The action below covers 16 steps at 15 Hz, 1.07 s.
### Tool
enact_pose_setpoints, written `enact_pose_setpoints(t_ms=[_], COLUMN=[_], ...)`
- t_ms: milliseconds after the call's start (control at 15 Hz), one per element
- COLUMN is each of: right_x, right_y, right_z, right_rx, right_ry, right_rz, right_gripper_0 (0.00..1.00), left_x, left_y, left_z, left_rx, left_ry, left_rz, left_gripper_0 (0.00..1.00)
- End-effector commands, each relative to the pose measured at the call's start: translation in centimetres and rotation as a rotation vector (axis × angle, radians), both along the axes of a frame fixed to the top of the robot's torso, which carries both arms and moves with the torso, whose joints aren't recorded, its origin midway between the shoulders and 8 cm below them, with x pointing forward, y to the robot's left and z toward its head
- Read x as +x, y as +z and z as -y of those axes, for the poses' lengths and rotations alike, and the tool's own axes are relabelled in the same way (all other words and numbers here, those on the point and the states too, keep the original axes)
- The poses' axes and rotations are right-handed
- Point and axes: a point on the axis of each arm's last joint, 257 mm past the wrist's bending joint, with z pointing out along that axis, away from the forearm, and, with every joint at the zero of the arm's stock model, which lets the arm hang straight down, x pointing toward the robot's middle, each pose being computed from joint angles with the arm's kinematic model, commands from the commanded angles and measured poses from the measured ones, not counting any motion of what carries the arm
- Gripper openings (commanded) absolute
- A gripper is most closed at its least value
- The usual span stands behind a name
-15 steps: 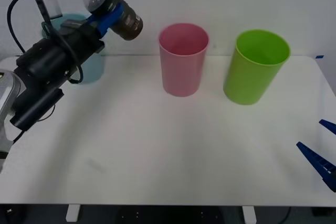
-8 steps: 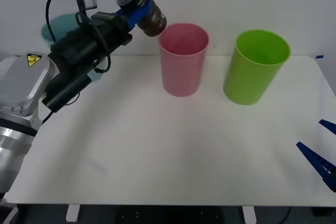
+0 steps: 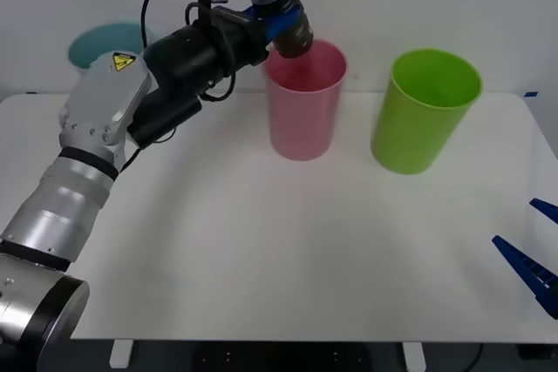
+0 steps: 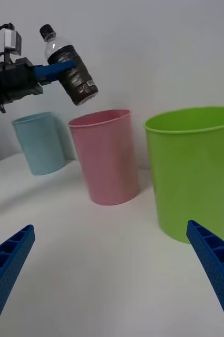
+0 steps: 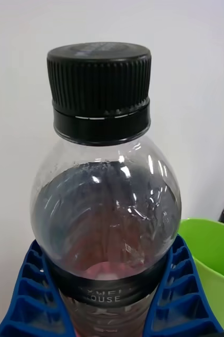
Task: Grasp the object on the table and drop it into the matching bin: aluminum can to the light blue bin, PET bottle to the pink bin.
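Above the pink bin [image 3: 304, 98], at its rim toward the table's [image 3: 261, 250] left edge, the left gripper [image 3: 272, 16] clamps the PET bottle [image 3: 281, 6] at mid-body. Its long axis tilts, cap up and leftward, base down toward the opening (not quite centred). The right gripper [image 3: 534, 259] waits spread wide at the front right corner.

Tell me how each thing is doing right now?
PET bottle: capped, tilted, held above the pink bin's rim.
Left gripper: shut on the bottle.
Right gripper: open, well above the table.
Pink bin: upright.
Lime green bin: upright.
Light blue bin: upright.
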Motion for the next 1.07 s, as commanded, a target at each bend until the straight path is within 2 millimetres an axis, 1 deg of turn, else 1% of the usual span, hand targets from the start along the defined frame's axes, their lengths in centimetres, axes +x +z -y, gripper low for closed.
enact_pose_setpoints(t_ms=[67,267,400,800,867,933,1000,1067], right_x=[0.0,0.0,0.0,0.0,0.0,0.0,0.0,0.0], right_y=[0.0,0.0,0.0,0.0,0.0,0.0,0.0,0.0], right_z=[0.0,0.0,0.0,0.0,0.0,0.0,0.0,0.0], right_rx=[0.0,0.0,0.0,0.0,0.0,0.0,0.0,0.0], right_ry=[0.0,0.0,0.0,0.0,0.0,0.0,0.0,0.0], right_rz=[0.0,0.0,0.0,0.0,0.0,0.0,0.0,0.0], right_gripper_0=[1.0,1.0,1.0,1.0,1.0,1.0,1.0,1.0], left_x=[1.4,2.5,2.9,2.8,2.9,3.1,3.1,3.2], left_y=[-0.4,-0.5,-0.5,-0.3,-0.1,0.0,0.1,0.3], left_z=[2.4,4.5,5.1,5.1,4.7,4.4,4.1,3.7], left_rx=[0.066,0.114,0.131,0.115,0.109,0.108,0.105,0.104], left_ry=[-0.02,-0.031,-0.029,-0.034,-0.031,-0.027,-0.026,-0.027], left_rz=[-0.014,-0.029,-0.032,-0.035,-0.035,-0.035,-0.036,-0.034], left_gripper_0=[0.0,0.0,0.0,0.01,0.02,0.11,0.24,0.5])
